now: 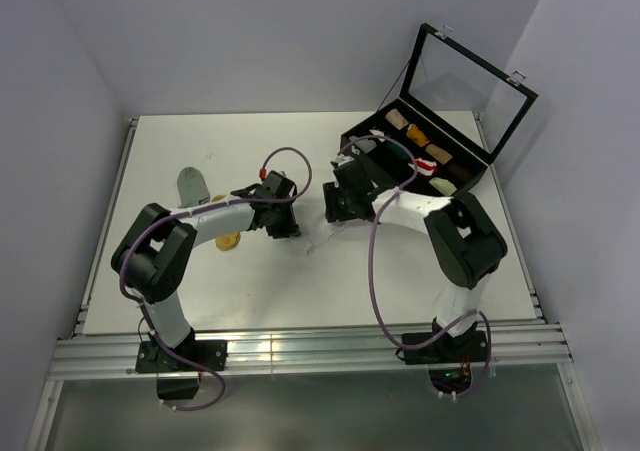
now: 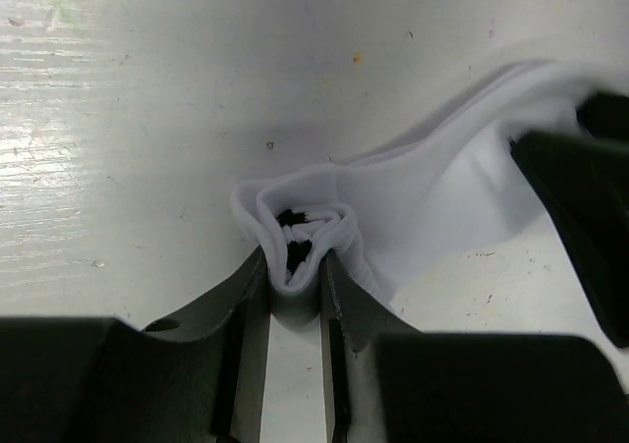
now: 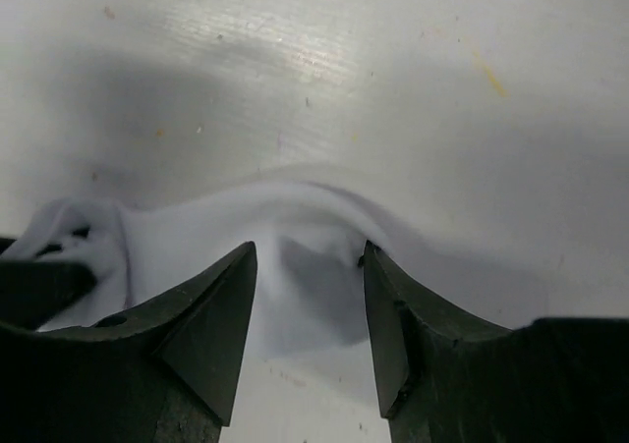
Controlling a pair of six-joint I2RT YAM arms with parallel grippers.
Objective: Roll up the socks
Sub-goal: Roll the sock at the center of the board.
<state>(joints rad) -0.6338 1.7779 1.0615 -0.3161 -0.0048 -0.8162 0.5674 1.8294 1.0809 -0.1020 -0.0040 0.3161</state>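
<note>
The white sock point(image 2: 432, 193) lies on the table between my two grippers. Its cuff end is wound into a small roll point(image 2: 300, 222), with black stripe showing in the middle. My left gripper point(image 2: 295, 262) is shut on that roll. My right gripper point(image 3: 310, 256) stands open over the other end of the white sock point(image 3: 295, 217), one finger on each side of a raised fold. From above, the sock point(image 1: 318, 235) shows only as a sliver between the two grippers. The grey sock point(image 1: 192, 183) and the mustard-yellow sock point(image 1: 228, 241) lie flat by the left arm.
A black compartmented case point(image 1: 368, 135) with its glass lid point(image 1: 465, 86) raised stands at the back right, close behind the right arm, with small coloured rolls point(image 1: 428, 151) in its compartments. The right gripper's dark body point(image 2: 580, 207) fills the right edge of the left wrist view.
</note>
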